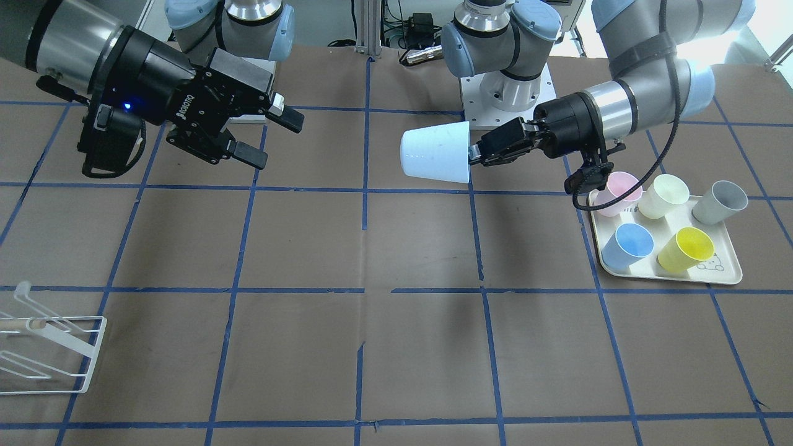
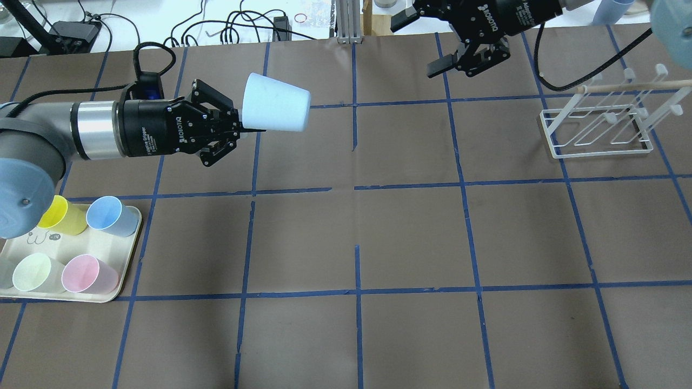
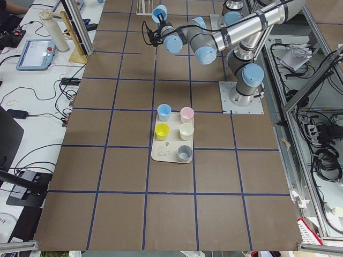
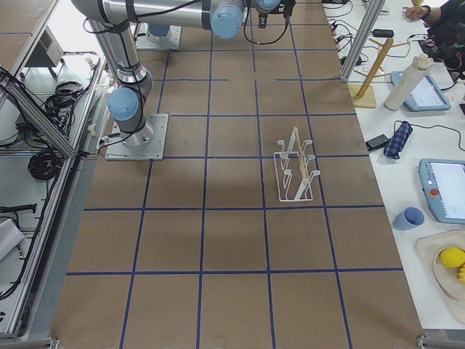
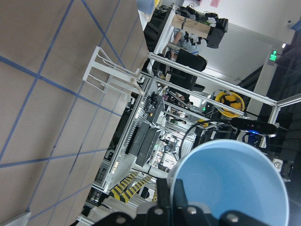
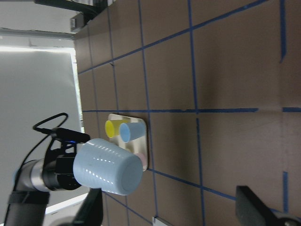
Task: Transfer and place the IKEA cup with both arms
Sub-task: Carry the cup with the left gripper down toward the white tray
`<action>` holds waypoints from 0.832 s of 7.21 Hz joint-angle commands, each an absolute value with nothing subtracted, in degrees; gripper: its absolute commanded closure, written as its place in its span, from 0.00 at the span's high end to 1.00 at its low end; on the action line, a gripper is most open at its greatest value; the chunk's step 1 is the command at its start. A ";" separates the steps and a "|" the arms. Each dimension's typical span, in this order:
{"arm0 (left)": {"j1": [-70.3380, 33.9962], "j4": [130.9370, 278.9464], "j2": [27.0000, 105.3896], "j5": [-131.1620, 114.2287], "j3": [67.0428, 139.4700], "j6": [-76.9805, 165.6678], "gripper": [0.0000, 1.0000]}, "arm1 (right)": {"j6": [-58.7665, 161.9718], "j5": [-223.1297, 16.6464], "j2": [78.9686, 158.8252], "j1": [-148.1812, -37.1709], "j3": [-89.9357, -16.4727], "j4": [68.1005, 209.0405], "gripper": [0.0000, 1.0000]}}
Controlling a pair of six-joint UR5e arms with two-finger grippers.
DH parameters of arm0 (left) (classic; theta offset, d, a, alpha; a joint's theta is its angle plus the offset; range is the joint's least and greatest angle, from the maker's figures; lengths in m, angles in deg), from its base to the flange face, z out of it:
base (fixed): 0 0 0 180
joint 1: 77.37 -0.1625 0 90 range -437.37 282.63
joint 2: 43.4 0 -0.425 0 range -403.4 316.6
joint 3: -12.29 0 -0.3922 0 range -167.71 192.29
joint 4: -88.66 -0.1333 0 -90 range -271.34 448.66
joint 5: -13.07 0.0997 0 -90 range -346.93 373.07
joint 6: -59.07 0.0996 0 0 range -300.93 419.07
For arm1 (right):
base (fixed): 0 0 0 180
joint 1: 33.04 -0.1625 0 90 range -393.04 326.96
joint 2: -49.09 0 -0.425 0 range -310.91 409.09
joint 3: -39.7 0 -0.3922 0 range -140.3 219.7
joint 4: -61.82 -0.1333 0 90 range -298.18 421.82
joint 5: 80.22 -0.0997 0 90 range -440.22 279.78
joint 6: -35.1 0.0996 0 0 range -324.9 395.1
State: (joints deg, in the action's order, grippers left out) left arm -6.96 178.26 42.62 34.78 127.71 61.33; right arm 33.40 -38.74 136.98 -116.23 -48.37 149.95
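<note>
The IKEA cup is pale icy-blue and lies on its side in the air above the table. My left gripper is shut on its rim, and the cup's base points toward my right arm. It also shows in the front view, where the left gripper is to the right of it. The left wrist view looks into the cup. My right gripper is open and empty, well apart from the cup, near the table's far edge. It also shows in the front view. The right wrist view shows the cup ahead.
A cream tray at my near left holds a deeper blue cup, a yellow cup, a pink cup and a pale green cup; a grey cup shows in the front view. A white wire rack stands at the right.
</note>
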 commanded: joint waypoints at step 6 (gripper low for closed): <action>-23.84 167.85 42.12 86.96 123.50 85.65 0.00 | 33.18 9.60 139.09 -124.10 -49.06 156.43 1.00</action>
State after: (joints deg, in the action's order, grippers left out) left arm -22.69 168.00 42.27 82.03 125.89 79.04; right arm 33.72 7.25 139.01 -123.31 -48.58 152.11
